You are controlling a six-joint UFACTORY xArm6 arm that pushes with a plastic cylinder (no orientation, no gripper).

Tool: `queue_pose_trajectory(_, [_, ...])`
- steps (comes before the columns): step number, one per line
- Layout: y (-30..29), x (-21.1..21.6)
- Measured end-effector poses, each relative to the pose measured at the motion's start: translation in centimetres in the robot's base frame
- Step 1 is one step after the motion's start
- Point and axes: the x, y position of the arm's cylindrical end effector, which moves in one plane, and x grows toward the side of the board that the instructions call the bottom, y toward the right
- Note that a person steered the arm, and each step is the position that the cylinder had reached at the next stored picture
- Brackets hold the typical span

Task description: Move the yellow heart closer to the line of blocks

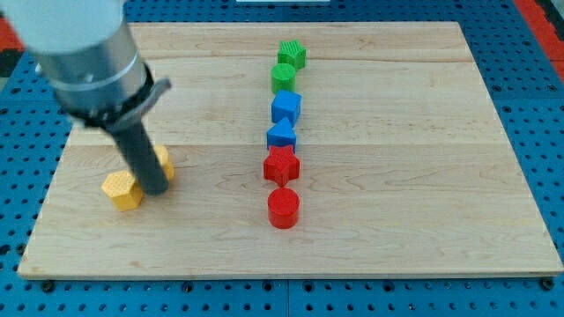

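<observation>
My tip (155,189) rests on the board at the view's left, between two yellow blocks. A yellow block (122,190) lies just left of the tip and touches it. Another yellow block (164,162) peeks out behind the rod on its right; I cannot tell which one is the heart. To the right, a line of blocks runs from top to bottom: a green block (292,54), a green round block (284,76), a blue block (285,107), a blue triangle (281,135), a red star (281,165) and a red cylinder (283,208).
The wooden board (423,176) lies on a blue perforated table. The grey arm body (84,53) fills the view's top left corner and hides part of the board there.
</observation>
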Motion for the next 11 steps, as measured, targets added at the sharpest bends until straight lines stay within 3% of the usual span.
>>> queue_pose_trajectory(3, [-1.8, -18.3])
queue_pose_trajectory(4, [-6.5, -16.8])
queue_pose_trajectory(5, [-3.9, -20.0])
queue_pose_trajectory(6, [4.2, -20.7])
queue_pose_trajectory(7, [6.0, -21.0])
queue_pose_trajectory(8, [-1.0, -21.4])
queue_pose_trajectory(9, [6.8, -24.6])
queue_pose_trajectory(10, [12.5, -24.7])
queue_pose_trajectory(11, [9.5, -25.7])
